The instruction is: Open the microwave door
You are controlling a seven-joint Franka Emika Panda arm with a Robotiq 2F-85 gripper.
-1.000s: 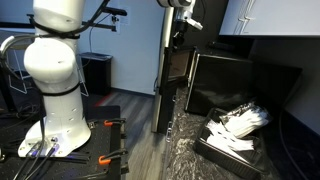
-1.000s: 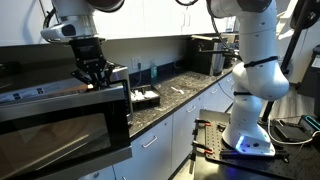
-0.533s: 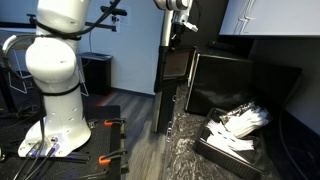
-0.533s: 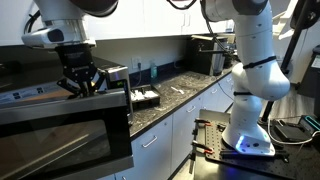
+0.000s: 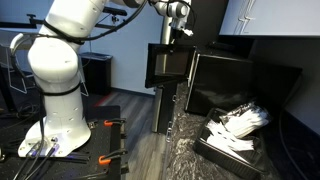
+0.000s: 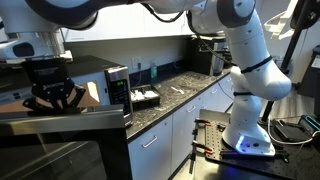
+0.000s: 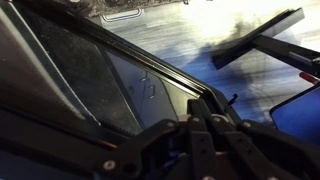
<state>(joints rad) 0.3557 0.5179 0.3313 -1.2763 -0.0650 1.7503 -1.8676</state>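
the fingers (image 7: 205, 128) sit at the upper edge of the microwave door (image 5: 166, 65), whose greyish window lies just beyond and below them in the wrist view. they seem placed there so that the arm's sweep can carry the panel round. the door stands swung well out from the microwave (image 5: 240, 85), so the opening looks largely done, and the dark fingers, which blend into the dark frame, are clenched.

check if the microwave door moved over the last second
Yes. The microwave door has swung further open, out from the microwave, its window now turned more toward this exterior camera.
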